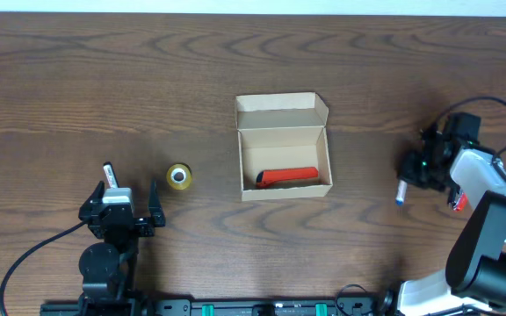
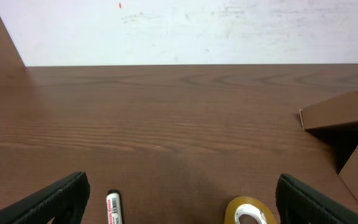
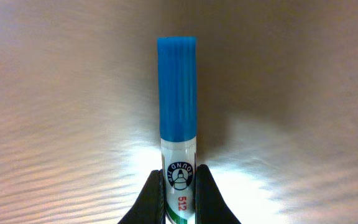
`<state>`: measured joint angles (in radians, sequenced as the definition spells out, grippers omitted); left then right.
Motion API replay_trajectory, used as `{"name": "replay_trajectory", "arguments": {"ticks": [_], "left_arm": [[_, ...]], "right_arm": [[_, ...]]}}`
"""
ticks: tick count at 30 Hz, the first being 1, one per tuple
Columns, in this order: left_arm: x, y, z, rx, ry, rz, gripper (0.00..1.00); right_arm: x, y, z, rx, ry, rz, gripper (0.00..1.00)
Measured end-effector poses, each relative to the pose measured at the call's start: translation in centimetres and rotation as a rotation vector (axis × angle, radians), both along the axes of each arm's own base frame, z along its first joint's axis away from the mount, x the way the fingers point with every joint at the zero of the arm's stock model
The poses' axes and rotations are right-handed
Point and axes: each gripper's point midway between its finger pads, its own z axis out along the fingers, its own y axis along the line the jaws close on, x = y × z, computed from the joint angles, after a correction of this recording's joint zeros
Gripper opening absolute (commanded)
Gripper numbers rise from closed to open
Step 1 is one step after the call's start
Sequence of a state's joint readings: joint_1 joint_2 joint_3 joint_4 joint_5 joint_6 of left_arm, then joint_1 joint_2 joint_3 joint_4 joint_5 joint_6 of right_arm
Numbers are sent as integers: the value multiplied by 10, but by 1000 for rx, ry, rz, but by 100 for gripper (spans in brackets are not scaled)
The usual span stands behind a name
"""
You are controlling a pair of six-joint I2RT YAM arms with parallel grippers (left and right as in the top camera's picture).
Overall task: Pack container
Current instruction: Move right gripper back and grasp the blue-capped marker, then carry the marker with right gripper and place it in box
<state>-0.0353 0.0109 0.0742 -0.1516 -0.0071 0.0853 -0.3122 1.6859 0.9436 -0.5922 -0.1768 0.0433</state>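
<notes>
Right gripper (image 3: 179,186) pinched one blue-capped marker (image 3: 178,93) by the right edge of the table (image 1: 60,88). Near the front edge, the left gripper (image 2: 182,202) stood wide, gripping nothing, with one more marker (image 2: 114,208) and one yellow tape roll (image 2: 234,210) just ahead. Farther in, mid-table, sat the single container (image 1: 284,139): plain tan cardboard, its flap lid open toward the far edge, one red object (image 1: 288,177) inside.

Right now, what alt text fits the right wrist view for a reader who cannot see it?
A white-barrelled marker with a blue ribbed cap, pinched at its barrel by the right end effector, points away over a brown wood-grain table. Bright glare surrounds the grip.
</notes>
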Motion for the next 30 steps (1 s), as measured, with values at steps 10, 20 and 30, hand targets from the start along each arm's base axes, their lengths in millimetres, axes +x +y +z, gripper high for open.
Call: {"name": "replay_trajectory", "arguments": {"ticks": [10,20,30], "left_arm": [[0,0,0,0,0,0,95],[0,0,0,0,0,0,95],[0,0,0,0,0,0,95]], "right_arm": [[75,163,212,-169,-611,772,1],[-7,276,156,-401,-464,1699,1],[0,268,87,-452,-241,1878,1]]}}
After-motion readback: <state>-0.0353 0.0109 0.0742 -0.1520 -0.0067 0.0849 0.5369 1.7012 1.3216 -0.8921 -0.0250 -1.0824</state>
